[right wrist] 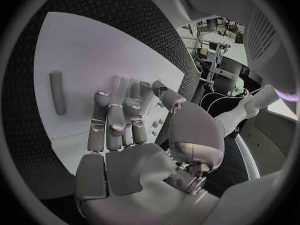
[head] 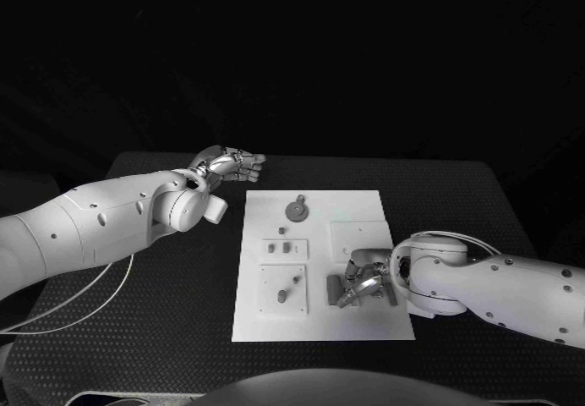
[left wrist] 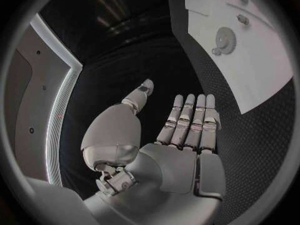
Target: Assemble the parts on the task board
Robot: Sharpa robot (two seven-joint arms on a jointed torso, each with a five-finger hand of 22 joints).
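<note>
The task board [head: 319,326] lies flat in the middle of the black table [head: 171,338], its long sides running away from the robot. Nearest the robot, the right hand [head: 362,286] hovers over the board's near right part, palm toward the plate and fingers [right wrist: 112,120] lying close together and extended above the surface. In the right wrist view the fingertips appear over a raised white block [right wrist: 128,87] on the board; whether anything is pinched beneath them cannot be told. A slim grey rod-shaped part [right wrist: 57,92] lies flat on the board in that view, apart from the fingers. On the near left of the board sits a square white fixture [head: 281,289] carrying a small elongated grey part [head: 283,296]. Just beyond it stands a smaller rectangular fixture [head: 287,249] with two short grey parts [head: 279,249] side by side. Across the board at mid-depth, a plain white rectangular plate [head: 361,233] sits just past the right hand. Farther on, near the far edge, a round grey gear-like part [head: 297,206] lies on the board with a small piece [head: 283,229] close by. The left hand [head: 228,166] hovers above the table off the board's far left corner, well apart from every part. In the left wrist view its fingers [left wrist: 187,120] are straight and side by side, thumb held apart, holding nothing.
</note>
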